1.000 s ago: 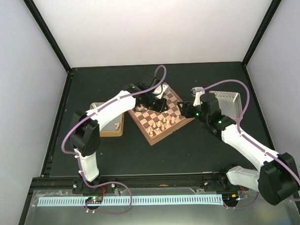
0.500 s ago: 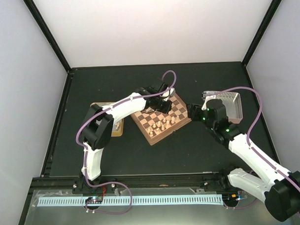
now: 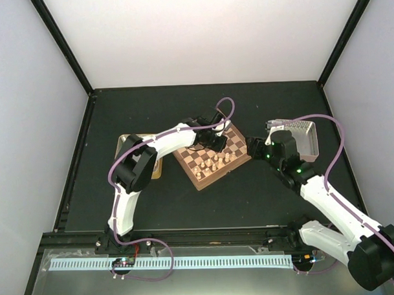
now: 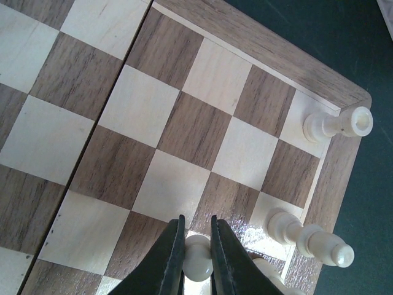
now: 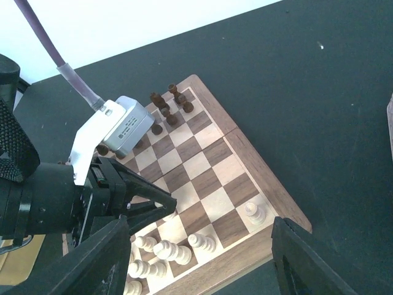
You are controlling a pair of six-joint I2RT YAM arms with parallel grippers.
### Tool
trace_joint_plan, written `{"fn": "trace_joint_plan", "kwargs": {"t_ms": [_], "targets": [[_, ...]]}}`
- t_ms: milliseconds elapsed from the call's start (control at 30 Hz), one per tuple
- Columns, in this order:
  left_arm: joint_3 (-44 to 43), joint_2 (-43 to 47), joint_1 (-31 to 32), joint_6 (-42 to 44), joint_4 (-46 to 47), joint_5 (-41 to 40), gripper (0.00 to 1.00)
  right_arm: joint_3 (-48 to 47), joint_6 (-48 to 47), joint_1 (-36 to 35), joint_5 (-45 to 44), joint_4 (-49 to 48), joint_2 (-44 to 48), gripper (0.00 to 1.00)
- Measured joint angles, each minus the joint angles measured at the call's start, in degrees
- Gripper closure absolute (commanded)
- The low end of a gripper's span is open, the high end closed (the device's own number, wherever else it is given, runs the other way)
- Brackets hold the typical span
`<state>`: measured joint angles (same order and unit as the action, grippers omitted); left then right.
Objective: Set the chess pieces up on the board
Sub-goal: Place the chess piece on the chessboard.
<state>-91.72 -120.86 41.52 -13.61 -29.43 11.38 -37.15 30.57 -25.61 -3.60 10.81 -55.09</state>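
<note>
Wrist-side only: left claw (image 4: 196,230) tight on cream piece (image 4: 198,261); right claw (image 5: 198,224) spread wide.

Overhead and wrist views (close) share board (image 3: 236,146).

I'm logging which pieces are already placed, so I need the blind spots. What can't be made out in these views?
- Left wrist: the pale piece in the left gripper is half covered by its fingers; type unclear.
- Top: pieces on the board are too small to name; the left arm covers part of it.
- Right wrist: the left arm hides the board's left squares.
</note>
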Motion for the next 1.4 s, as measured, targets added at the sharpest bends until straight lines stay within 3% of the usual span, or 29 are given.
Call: {"fn": "trace_joint_plan", "kwargs": {"t_ms": [267,767,1167,1400], "targets": [[1.36,0.0,0.02,0.2,0.98,0.87,0.92,0.0,0.02,0.0,0.04,0.02,-1.03,0.36],[2.62,0.0,0.17,1.09,1.62,1.75,0.8,-0.02,0.02,0.0,0.57,0.02,-1.92,0.36],[2.6,0.15,0.17,1.33,0.55,4.24,0.86,-0.02,0.02,0.0,0.81,0.02,-1.97,0.36],[2.6,0.22,0.17,2.01,-0.35,4.28,0.76,-0.09,0.02,0.0,1.09,0.02,-2.29,0.36]]}}
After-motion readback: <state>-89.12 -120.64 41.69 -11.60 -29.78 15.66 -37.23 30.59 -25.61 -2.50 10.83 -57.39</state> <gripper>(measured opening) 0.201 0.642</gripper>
